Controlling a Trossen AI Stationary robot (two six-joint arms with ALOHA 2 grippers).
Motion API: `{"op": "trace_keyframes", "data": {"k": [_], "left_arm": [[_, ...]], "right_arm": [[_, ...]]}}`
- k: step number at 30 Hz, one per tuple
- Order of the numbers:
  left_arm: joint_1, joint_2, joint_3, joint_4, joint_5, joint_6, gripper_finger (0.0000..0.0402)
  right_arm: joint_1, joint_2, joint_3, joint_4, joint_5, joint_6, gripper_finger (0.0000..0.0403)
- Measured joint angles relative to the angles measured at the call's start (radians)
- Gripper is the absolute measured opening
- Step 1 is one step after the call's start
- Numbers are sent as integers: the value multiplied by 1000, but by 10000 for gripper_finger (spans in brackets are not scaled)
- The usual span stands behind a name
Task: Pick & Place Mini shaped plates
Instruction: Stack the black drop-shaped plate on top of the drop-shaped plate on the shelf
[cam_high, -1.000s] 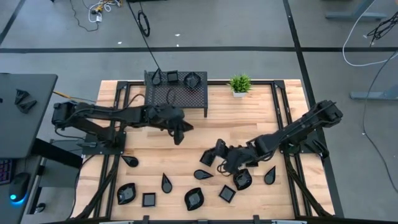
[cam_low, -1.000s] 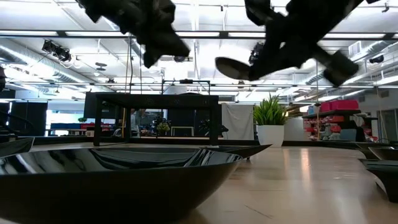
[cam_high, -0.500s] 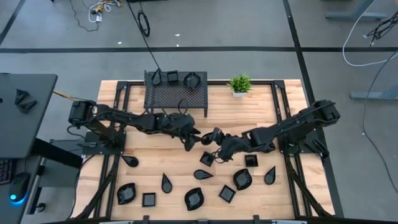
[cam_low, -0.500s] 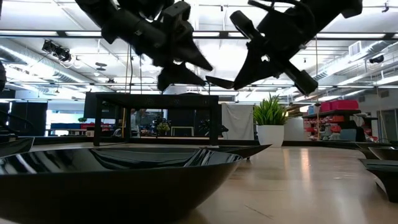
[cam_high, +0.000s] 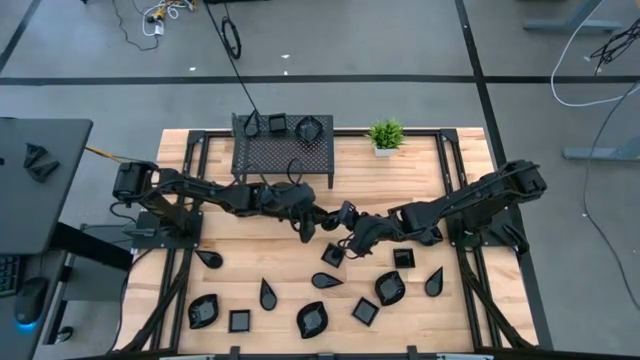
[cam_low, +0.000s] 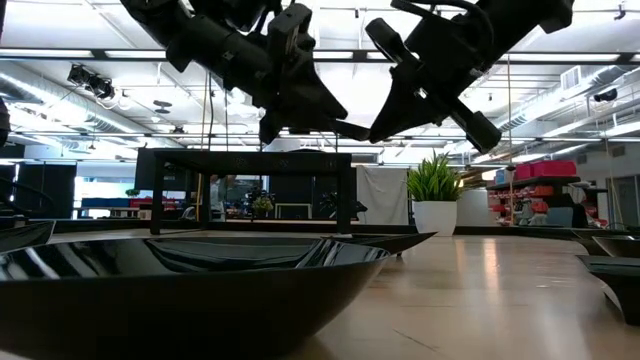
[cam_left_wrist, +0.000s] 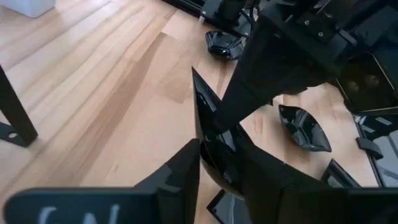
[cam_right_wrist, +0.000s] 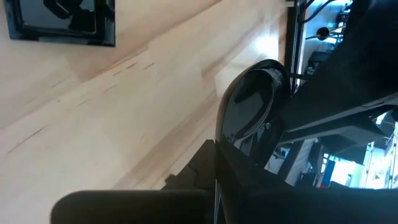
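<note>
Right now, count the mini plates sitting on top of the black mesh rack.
3, in a row along the rack top's far edge: left plate, middle plate, right plate. Dark mesh may hide more.

No legible text, white marks on left end effector perhaps lettering, unreadable

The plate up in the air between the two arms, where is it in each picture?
High view: plate over the middle of the wooden table.
Low view: top middle, edge-on.
Left wrist view: centre.
Right wrist view: right of centre.
Shared landmark: the wooden table.
</note>
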Motion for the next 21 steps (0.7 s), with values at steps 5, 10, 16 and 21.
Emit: {"op": "trace_keyframes", "data": {"k": [5,10,16,21], "left_arm": [[0,0,0,-3,-2,24,66],[1,0,0,-4,-7,27,27],[1,0,0,-12,-30,59,7],[3,0,0,-26,-44,81,10]], "right_arm": [[0,0,0,30,0,1,11],[1,0,-1,42,-3,5,11],[1,0,-1,74,-6,85,16],[0,0,-1,138,-25,103,52]]}}
